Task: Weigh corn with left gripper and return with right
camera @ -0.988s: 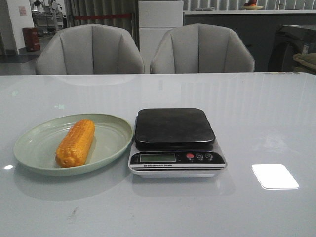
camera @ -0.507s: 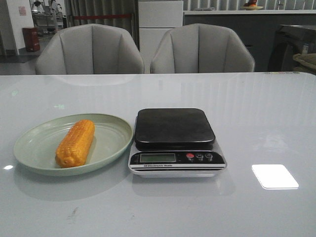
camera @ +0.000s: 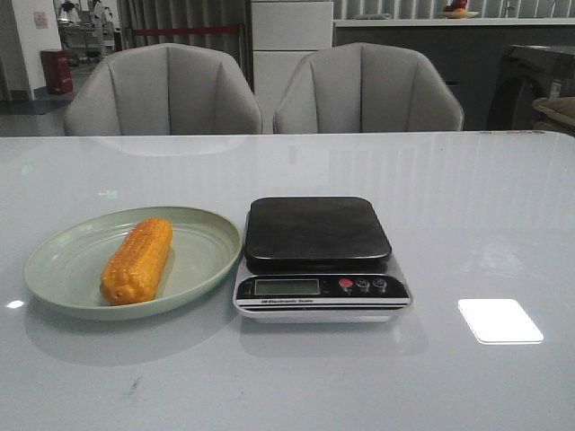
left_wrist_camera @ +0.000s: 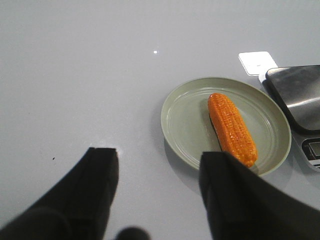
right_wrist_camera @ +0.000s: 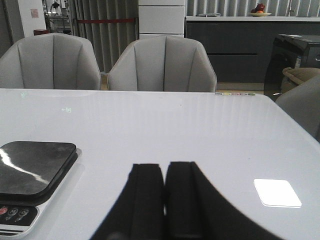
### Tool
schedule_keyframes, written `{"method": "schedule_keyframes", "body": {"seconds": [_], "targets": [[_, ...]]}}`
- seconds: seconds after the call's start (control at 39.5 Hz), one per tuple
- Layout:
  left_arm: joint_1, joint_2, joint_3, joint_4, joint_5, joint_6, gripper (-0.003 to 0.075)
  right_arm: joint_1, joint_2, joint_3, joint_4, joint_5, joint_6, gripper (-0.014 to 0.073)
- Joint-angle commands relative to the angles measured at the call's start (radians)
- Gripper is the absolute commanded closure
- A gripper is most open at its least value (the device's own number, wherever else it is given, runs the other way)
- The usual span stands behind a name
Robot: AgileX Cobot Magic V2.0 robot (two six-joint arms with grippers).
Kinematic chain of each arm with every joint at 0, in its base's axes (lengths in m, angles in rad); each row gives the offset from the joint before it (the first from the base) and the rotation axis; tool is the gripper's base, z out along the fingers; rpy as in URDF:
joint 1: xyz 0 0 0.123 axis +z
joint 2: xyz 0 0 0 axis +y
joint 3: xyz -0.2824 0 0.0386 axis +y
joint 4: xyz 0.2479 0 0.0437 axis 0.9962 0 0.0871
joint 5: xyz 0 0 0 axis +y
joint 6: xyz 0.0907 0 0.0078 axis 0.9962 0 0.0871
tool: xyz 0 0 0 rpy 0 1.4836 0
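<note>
Corn (camera: 137, 260) lay lengthwise in green plate (camera: 211, 244), just left of scale (camera: 319, 256); platform bare. Left gripper (left_wrist_camera: 159, 176) spread wide, apart from cob. Right gripper (right_wrist_camera: 164, 186) pressed closed, empty. Best grasped across cob's middle, jaws square to length, clear of plate rim.

Glossy white table (camera: 467, 224) mirrored light. Pale green round plate (camera: 67, 256) looked smooth, semi-matt. Orange corn (camera: 137, 260) knobbly, shiny. Black scale platform (camera: 316, 229) sheeny.
</note>
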Motion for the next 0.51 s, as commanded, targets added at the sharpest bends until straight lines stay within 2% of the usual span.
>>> {"method": "schedule_keyframes", "body": {"seconds": [0.0, 0.25, 0.48], "targets": [[-0.008, 0.040, -0.065, -0.008, -0.047, -0.001, 0.0183, -0.007, -0.020, 0.011, -0.011, -0.082, 0.000, 0.0442], [-0.012, 0.222, -0.158, -0.112, -0.013, 0.015, 0.0181, -0.007, -0.020, 0.011, -0.011, -0.082, 0.000, 0.0442], [-0.109, 0.465, -0.246, -0.135, -0.018, 0.009, 0.0181, -0.007, -0.020, 0.011, -0.011, -0.082, 0.000, 0.0442]]}}
